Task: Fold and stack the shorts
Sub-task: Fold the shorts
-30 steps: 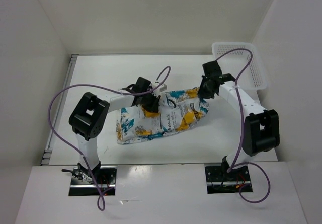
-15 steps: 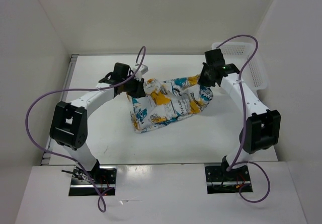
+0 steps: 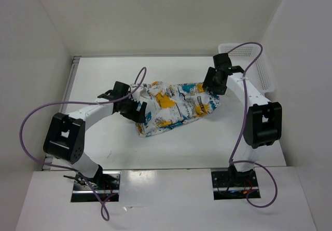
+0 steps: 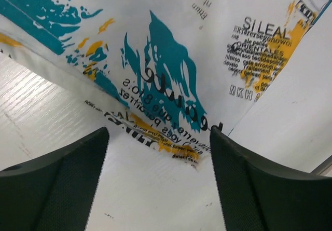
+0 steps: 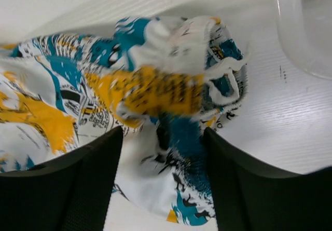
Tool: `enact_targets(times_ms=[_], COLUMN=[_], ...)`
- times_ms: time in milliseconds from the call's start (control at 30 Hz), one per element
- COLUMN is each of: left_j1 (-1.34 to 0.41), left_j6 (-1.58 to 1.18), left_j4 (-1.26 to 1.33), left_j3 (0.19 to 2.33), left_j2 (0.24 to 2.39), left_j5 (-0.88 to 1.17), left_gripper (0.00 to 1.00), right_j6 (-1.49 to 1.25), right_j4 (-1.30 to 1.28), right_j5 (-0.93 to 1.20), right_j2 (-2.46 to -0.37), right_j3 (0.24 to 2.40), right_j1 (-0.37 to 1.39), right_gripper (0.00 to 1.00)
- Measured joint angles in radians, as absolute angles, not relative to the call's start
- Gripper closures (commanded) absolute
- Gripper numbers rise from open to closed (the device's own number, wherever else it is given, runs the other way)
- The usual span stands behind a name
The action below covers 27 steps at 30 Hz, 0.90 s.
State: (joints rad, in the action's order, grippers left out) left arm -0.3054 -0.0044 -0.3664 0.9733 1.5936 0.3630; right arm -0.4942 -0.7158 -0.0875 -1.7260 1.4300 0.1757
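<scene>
The shorts (image 3: 176, 106), white with teal and yellow-orange blotches and black lettering, lie bunched in a folded heap at mid-table. My left gripper (image 3: 139, 109) is at their left edge and stands open. In the left wrist view its fingers straddle bare table, with the shorts' printed hem (image 4: 166, 59) just beyond the tips of the left gripper (image 4: 159, 135). My right gripper (image 3: 213, 88) hovers open over the right end. In the right wrist view the crumpled fabric (image 5: 155, 91) lies loose under the right gripper (image 5: 163, 132) and looks motion-blurred.
A white mesh basket (image 3: 264, 72) stands at the back right by the right arm, and its rim (image 5: 306, 28) shows in the right wrist view. White walls close in the table on the left, back and right. Purple cables loop over both arms.
The left arm moved toward the back and over to the left, then dropped to the shorts' left edge. Both grippers have opened and let go of the fabric.
</scene>
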Motion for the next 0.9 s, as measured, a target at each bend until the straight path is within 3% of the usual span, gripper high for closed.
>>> enact_targets(times_ms=[67,200,367,500,600,667,900], left_j1=[-0.304,-0.304,-0.304,-0.307,-0.308,-0.308,-0.211], left_j6=[-0.002,-0.004,-0.006,-0.007,-0.009,-0.002,-0.004], left_j4=[-0.357,-0.338,-0.284,-0.266,-0.253,-0.263,-0.339], left_j3=[0.948,0.915,0.915,0.915,0.915,0.916,0.92], left_j2=[1.579,1.592,1.631,1.66,1.673,1.679,1.652], left_j5=[0.354,0.352,0.363,0.344,0.321,0.289,0.208], left_gripper=[0.08,0.08,0.18,0.36,0.8,1.0,1.0], right_j6=[-0.493,-0.487,-0.485,-0.483,-0.48,-0.477,-0.453], right_j4=[-0.715,-0.712,-0.711,-0.711,-0.711,-0.711,-0.707], right_j5=[-0.082,-0.065,-0.057,-0.049,-0.039,-0.03,0.024], right_j2=[-1.726,-1.726,-1.726,-1.726,-1.724,-1.723,-1.686], right_j3=[1.43,1.43,1.431,1.431,1.431,1.431,1.425], right_j1=[0.174,0.174,0.174,0.174,0.174,0.174,0.174], right_gripper=[0.17,0.14,0.14,0.14,0.13,0.09,0.0])
